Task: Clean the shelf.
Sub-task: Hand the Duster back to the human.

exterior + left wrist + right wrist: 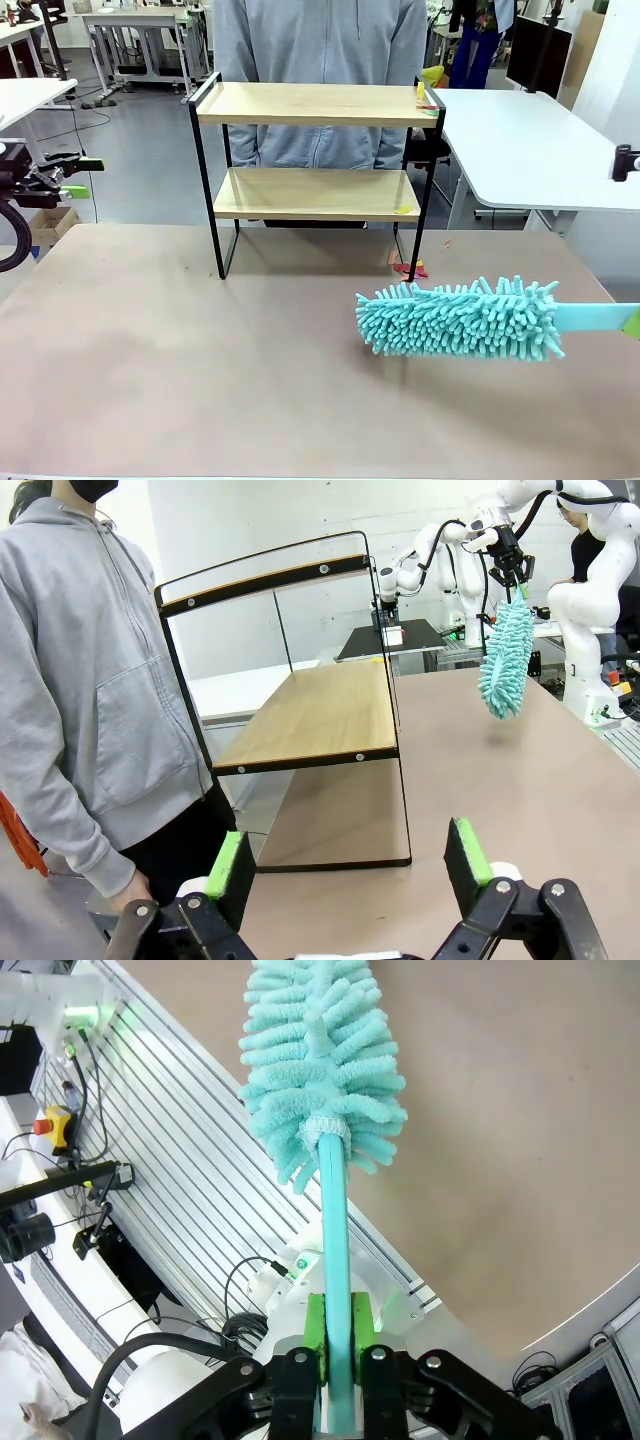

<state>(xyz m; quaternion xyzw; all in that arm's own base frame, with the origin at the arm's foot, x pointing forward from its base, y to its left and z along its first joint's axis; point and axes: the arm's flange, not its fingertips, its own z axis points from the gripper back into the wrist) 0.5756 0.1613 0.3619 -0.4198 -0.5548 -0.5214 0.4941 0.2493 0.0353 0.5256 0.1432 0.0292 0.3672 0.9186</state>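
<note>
- Between the green pads of the right gripper [338, 1335] sits the thin handle of the turquoise duster [322, 1070]; the claw is clamped tight on it, with the fluffy head straight ahead of the fingers.
- Just under that head is the brown table [200, 380]. In the front view the duster [462, 318] hangs a little above the table, lying almost level, its tip pointing toward the middle.
- Farther ahead of this claw and to the far side stands the shelf [315, 160], at the back edge of the table. It is well apart from the duster and nothing touches it yet.
- At the right end of both boards lie small coloured scraps, and a few more are on the table beside the right leg; what they are is too small to tell.
- The left gripper [348, 865] has its fingers wide apart and holds nothing. The shelf [310, 715] is ahead of it, seen from its end.
- Behind the shelf stands a person [320, 60] in a grey hoodie, close to the rack.
- My judgement: the step in hand is to bring the duster to the boards. To do it well, keep the head level, enter between the end rails and sweep along the board, not pushing the light frame toward the person.
</note>
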